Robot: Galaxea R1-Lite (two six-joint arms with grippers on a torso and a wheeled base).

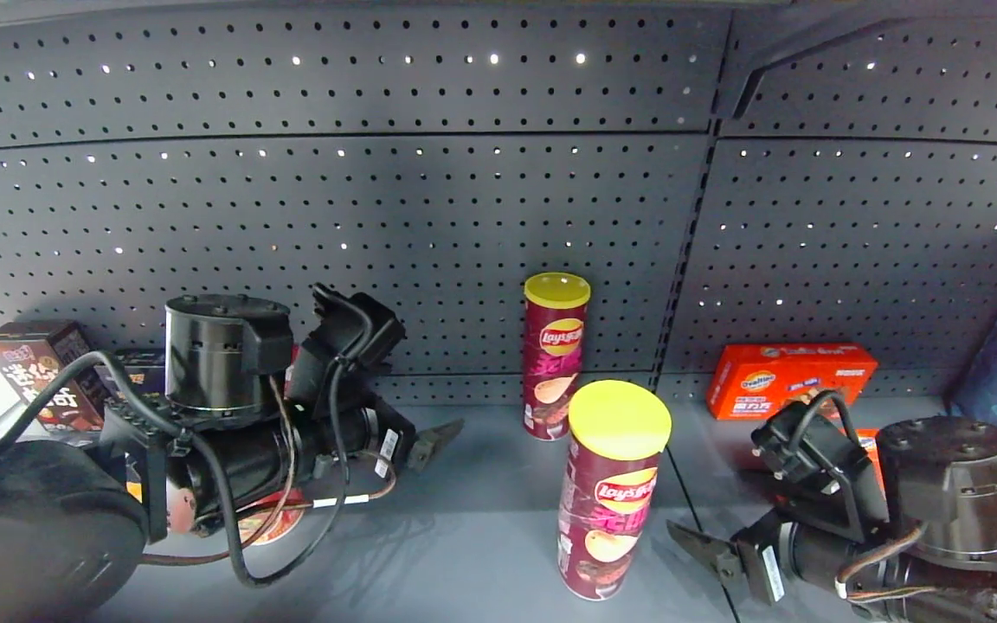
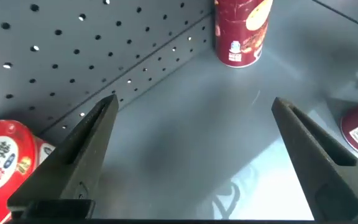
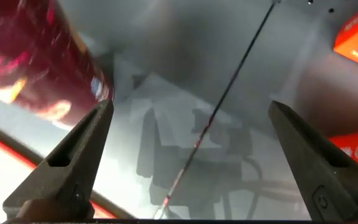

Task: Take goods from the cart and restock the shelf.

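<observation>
Two arms lie low over the shelf, each roughly level with its board and aimed inward. The left arm rests at the left side, with its left claw pointing across the board; the fingers stand wide apart and hold nothing. The right arm sits at the right front corner, with its right claw directed at the front can; its fingers are likewise spread apart and empty, with one finger just beside the can but not touching it. The front can stands upright near the shelf's front edge, closed by a yellow lid. The rear can, of the same kind and also lidded, stands upright behind it, close to the perforated back panel. An orange box lies against the back panel on the right, behind the right arm. A brown box stands at the far left. A red tub sits just beside the left claw, partly under the left arm. Contents of the cans cannot be seen.
</observation>
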